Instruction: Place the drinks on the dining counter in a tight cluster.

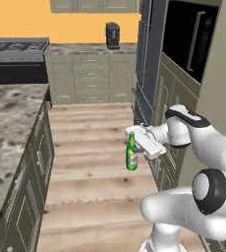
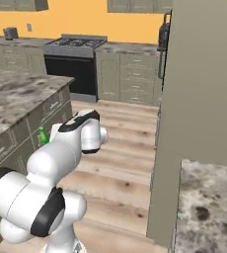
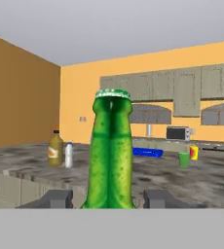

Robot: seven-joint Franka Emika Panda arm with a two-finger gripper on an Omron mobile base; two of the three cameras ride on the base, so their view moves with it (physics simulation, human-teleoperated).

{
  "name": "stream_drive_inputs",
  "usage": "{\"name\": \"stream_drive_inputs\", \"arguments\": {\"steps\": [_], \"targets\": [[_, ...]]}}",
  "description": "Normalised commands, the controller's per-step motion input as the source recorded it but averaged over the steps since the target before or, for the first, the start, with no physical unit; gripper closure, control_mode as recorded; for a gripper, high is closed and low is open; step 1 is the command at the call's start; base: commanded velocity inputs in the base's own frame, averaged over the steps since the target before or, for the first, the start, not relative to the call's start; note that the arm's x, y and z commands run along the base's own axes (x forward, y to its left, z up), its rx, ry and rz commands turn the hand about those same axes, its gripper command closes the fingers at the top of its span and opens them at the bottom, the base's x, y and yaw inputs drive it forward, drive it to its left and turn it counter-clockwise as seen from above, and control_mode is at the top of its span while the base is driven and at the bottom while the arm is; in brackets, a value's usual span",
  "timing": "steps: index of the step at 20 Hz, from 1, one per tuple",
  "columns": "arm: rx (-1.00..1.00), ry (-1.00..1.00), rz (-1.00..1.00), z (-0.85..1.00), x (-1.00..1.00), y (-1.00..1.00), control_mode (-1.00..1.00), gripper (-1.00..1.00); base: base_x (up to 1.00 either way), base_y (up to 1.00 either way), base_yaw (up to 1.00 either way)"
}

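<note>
Item: green bottle [image 1: 131, 153], upright, pinched in your tool [image 3: 109, 198] over the floor. Destination: amber jug [image 3: 55, 150] and white bottle [image 3: 68, 155], side by side on the desk [image 3: 192, 182], ahead-left of the tool.

1. The green glass bottle [image 3: 111, 155] is being held upright between the two dark finger tips [image 3: 55, 198].
2. The amber juice jug [image 3: 55, 148] and white bottle [image 3: 68, 154] are being seen standing together at nine o'clock on the dining counter [image 3: 192, 182].
</note>
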Motion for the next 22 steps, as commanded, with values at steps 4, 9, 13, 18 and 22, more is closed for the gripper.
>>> {"name": "stream_drive_inputs", "arguments": {"steps": [4,9,13,18,22], "targets": [[0.0,0.0,0.0,0.0,0.0,0.0,1.0,1.0,0.36,0.01,0.61],[0.0,0.0,0.0,0.0,0.0,0.0,1.0,1.0,0.38,0.01,0.6],[0.0,0.0,0.0,0.0,0.0,0.0,1.0,1.0,0.34,0.0,0.65],[0.0,0.0,0.0,0.0,0.0,0.0,1.0,1.0,0.23,0.0,0.78],[0.0,0.0,0.0,0.0,0.0,0.0,1.0,1.0,0.34,0.02,0.66]]}}
